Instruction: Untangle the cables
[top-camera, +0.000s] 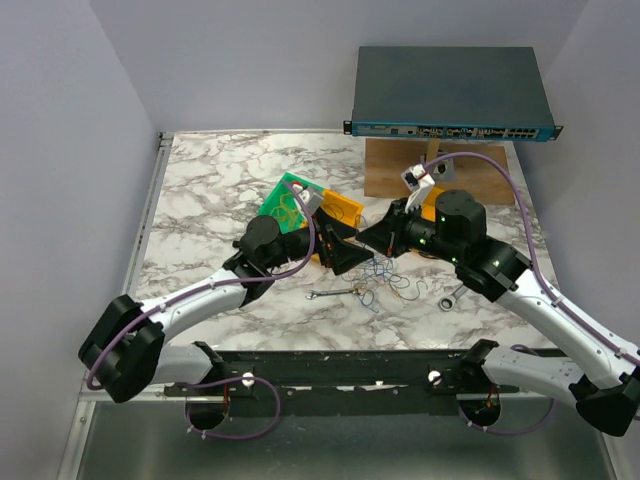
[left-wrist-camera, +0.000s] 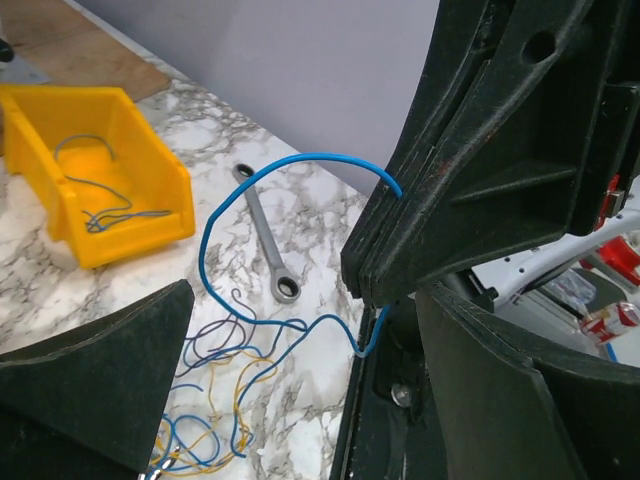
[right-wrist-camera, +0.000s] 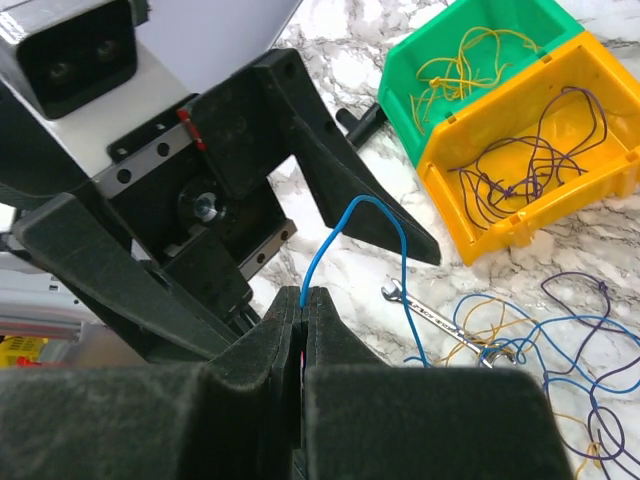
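The cables (top-camera: 385, 282) lie as a loose tangle of thin blue, yellow and dark wires on the marble table (top-camera: 210, 190), between the two arms. My right gripper (right-wrist-camera: 304, 296) is shut on one blue cable (right-wrist-camera: 372, 212), which arches up from the pinch and drops back to the tangle (right-wrist-camera: 545, 335). In the left wrist view that blue cable (left-wrist-camera: 285, 162) loops out from the shut right fingers (left-wrist-camera: 420, 215). My left gripper (left-wrist-camera: 305, 335) stands open just beside them, its jaws wide apart on either side of the blue strand and not touching it.
A green bin (right-wrist-camera: 470, 60) holds yellow wires and a yellow bin (right-wrist-camera: 545, 150) holds dark ones. Another yellow bin (left-wrist-camera: 95, 185) holds a blue wire. Two silver wrenches (top-camera: 335, 294) (top-camera: 452, 297) lie near the tangle. A network switch (top-camera: 450, 90) sits on a wooden block (top-camera: 400, 170) at the back.
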